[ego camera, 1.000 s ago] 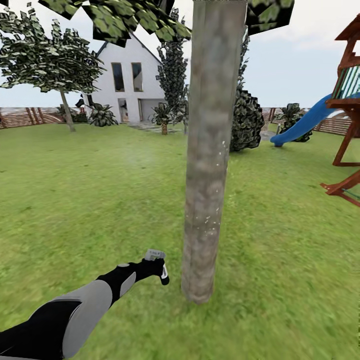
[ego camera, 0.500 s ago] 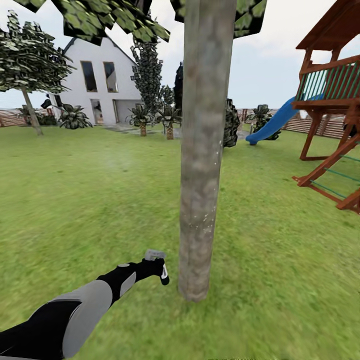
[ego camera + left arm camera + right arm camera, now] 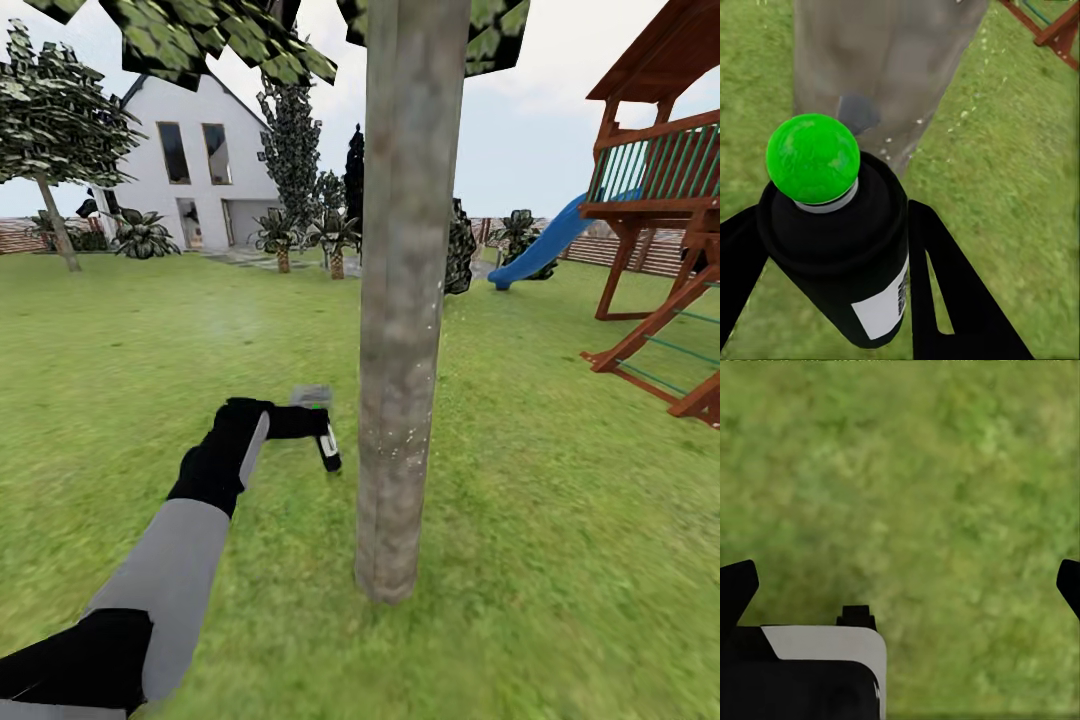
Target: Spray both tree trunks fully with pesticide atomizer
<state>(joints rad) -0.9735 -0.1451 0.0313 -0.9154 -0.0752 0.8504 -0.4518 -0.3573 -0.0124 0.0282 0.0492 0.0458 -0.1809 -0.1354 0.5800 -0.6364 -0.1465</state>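
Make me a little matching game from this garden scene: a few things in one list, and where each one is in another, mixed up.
Things:
1. black spray bottle with a green ball top
2. thick grey-brown tree trunk
3. blue curved slide
4. white gabled house

Places:
A. far behind the lawn, at the head view's left
B. clamped in the left gripper
C. beside the wooden playset
D. rising straight from the grass, close ahead

Pairs: 1-B, 2-D, 3-C, 4-A

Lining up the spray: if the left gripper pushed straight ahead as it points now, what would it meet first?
Most likely the tree trunk just beyond the pesticide atomizer held in the left gripper; exact gap unclear.
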